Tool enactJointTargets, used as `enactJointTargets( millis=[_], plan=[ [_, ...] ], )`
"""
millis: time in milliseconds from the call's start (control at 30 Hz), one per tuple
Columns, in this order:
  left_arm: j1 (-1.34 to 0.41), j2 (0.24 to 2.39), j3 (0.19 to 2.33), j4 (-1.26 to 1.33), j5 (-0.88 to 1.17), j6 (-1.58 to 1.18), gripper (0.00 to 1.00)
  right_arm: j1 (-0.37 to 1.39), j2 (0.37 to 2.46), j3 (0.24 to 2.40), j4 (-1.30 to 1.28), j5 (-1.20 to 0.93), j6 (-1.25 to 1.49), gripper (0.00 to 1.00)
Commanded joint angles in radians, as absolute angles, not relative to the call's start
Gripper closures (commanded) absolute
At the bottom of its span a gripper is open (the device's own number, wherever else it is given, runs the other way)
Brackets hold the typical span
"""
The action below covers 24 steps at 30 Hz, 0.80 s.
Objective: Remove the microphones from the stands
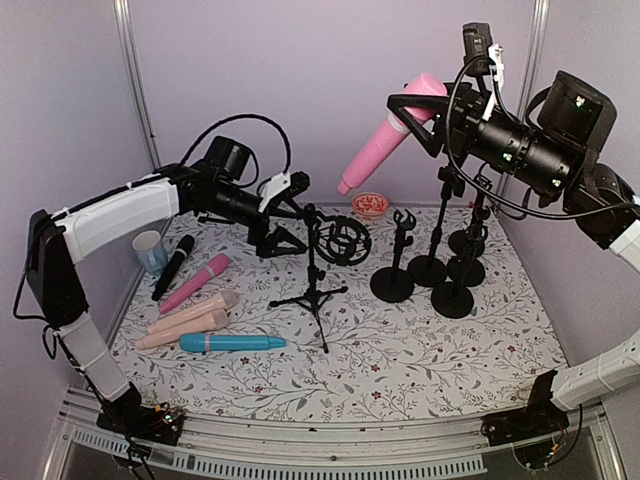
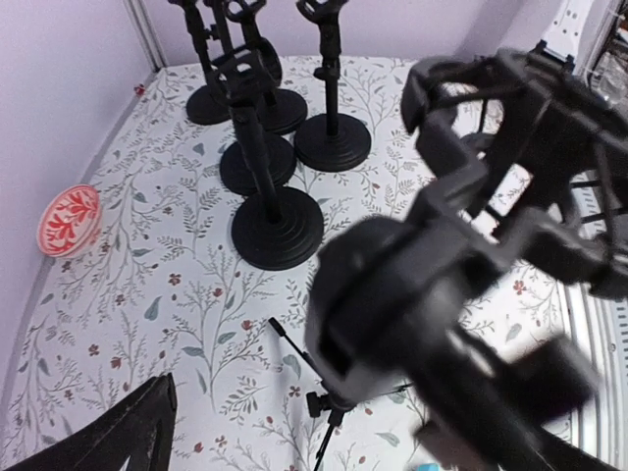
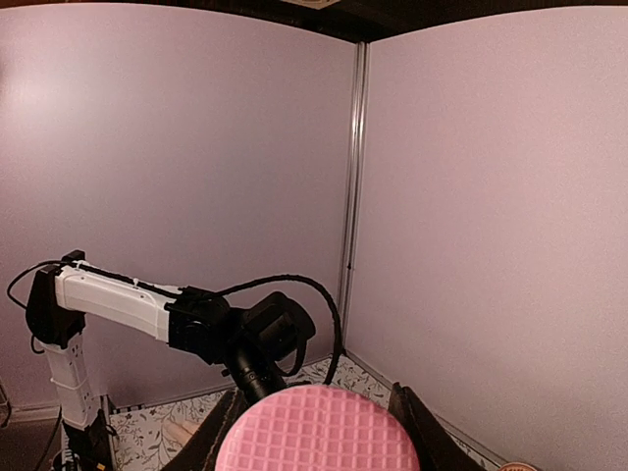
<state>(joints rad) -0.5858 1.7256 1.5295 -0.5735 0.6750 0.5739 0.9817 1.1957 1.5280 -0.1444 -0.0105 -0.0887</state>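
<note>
The pink microphone [image 1: 383,142] hangs high in the air, tilted, handle pointing down-left. My right gripper [image 1: 415,108] is shut on its head end. In the right wrist view the pink grille head [image 3: 314,434] sits between the two fingers [image 3: 420,432]. The black tripod stand [image 1: 315,280] with its ring-shaped shock mount [image 1: 346,240] stands at mid-table and holds nothing. My left gripper [image 1: 290,225] is open right beside the stand's top. In the left wrist view the blurred mount [image 2: 392,285] fills the space between the spread fingers [image 2: 128,427].
Several microphones lie at the left: black [image 1: 172,267], pink [image 1: 195,283], beige [image 1: 190,312], blue [image 1: 232,343]. A cup [image 1: 150,250] stands by the left wall. A red bowl [image 1: 370,204] is at the back. Several round-base stands [image 1: 432,268] cluster at the right.
</note>
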Motion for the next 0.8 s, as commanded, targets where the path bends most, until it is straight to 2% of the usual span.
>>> enactJointTargets(
  millis=[0, 200, 467, 767],
  plan=[
    [-0.497, 1.598, 1.572, -0.680, 0.663, 0.584, 0.01, 0.989, 1.249, 1.521, -0.006, -0.018, -0.050, 0.93],
    [-0.456, 1.495, 1.623, -0.785, 0.750, 0.596, 0.01, 0.988, 1.429, 1.607, 0.104, -0.080, -0.005, 0.93],
    [-0.455, 1.470, 1.648, -0.834, 0.846, 0.579, 0.17, 0.989, 1.686, 1.763, 0.183, -0.203, 0.131, 0.96],
    [-0.456, 1.442, 1.602, -0.856, 0.853, 0.611, 0.36, 0.987, 1.771, 1.779, 0.279, -0.254, 0.203, 0.96]
  ],
)
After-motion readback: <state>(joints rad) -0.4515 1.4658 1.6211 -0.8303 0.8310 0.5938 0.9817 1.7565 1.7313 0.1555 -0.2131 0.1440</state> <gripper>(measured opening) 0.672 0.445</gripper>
